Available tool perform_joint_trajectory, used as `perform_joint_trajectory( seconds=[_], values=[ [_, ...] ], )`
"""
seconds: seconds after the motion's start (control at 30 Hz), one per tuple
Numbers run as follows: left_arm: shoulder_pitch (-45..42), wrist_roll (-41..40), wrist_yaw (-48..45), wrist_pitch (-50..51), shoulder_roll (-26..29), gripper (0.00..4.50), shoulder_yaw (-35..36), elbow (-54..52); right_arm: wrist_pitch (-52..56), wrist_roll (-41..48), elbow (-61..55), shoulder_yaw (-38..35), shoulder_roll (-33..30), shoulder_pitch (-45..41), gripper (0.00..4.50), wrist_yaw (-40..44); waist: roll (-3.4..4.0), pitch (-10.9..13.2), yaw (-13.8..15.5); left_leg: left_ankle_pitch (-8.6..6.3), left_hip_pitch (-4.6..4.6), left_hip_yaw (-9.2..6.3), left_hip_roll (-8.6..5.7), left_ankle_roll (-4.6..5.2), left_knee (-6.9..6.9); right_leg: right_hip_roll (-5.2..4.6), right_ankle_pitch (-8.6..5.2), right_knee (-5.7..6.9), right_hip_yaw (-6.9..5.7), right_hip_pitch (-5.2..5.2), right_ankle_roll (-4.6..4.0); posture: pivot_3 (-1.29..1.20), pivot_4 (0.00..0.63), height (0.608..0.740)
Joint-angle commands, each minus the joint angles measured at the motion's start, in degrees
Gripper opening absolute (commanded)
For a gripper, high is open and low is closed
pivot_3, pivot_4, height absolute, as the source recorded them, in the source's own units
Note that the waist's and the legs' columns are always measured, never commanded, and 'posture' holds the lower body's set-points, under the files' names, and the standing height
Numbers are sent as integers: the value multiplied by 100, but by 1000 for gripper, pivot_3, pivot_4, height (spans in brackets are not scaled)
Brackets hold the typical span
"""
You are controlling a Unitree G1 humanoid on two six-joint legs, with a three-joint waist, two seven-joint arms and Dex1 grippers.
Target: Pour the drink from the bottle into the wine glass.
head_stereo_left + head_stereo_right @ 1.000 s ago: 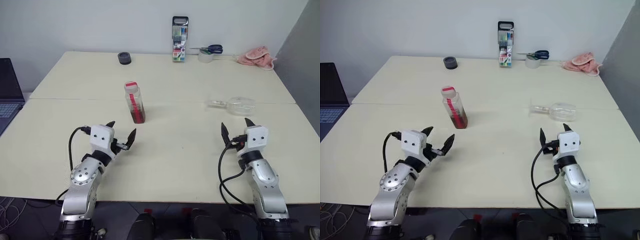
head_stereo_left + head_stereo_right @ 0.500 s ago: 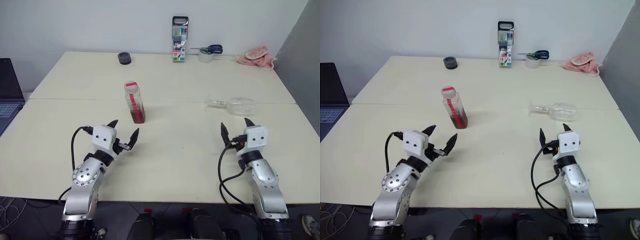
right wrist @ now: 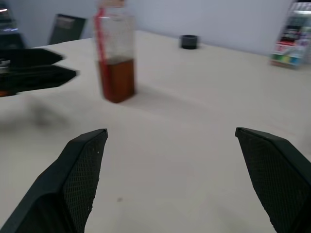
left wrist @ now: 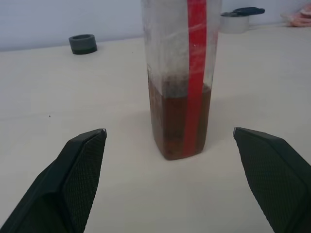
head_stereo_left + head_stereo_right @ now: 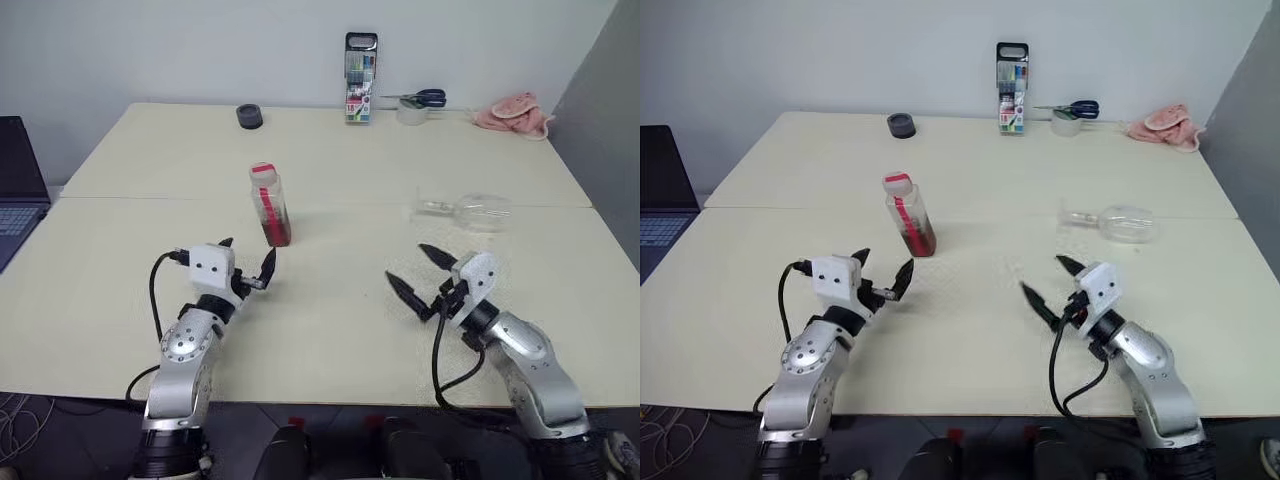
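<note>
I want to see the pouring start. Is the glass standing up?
No, the glass lies on its side on the table, stem pointing toward the bottle.

Bright, even light falls on the pale table (image 5: 330,160), leaving only soft, faint shadows under my arms. The bottle (image 3: 115,58) looks smeared in my right wrist view, and my left pincer (image 3: 34,70) there blurs dark. My left wrist view is sharp.

Capped bottle (image 5: 269,204) stands upright, part-full of amber drink (image 4: 179,119); wine glass (image 5: 470,211) lies sideways.
</note>
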Motion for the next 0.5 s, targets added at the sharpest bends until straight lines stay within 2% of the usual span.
perform_joint_trajectory(
  seconds=[0.03,0.23,0.5],
  values=[
    [-313,132,278,197,-93,4460,-42,-105,454,401,-413,69,-221,-234,4500,382,-1,1,3,0,0,-2,0,0,0,0,0,0,-2,1,0,0,150,740],
    [-821,260,572,519,-261,4460,-96,116,710,562,-487,40,-422,-434,4500,599,-2,1,5,0,-3,0,-1,-1,0,0,0,-1,-1,0,0,0,150,740],
    [-1028,348,505,668,-302,4460,-324,275,774,565,-523,33,-428,-545,4500,622,-2,1,4,1,-4,1,0,-2,0,0,0,-1,-1,-2,1,0,150,740]
  ],
)
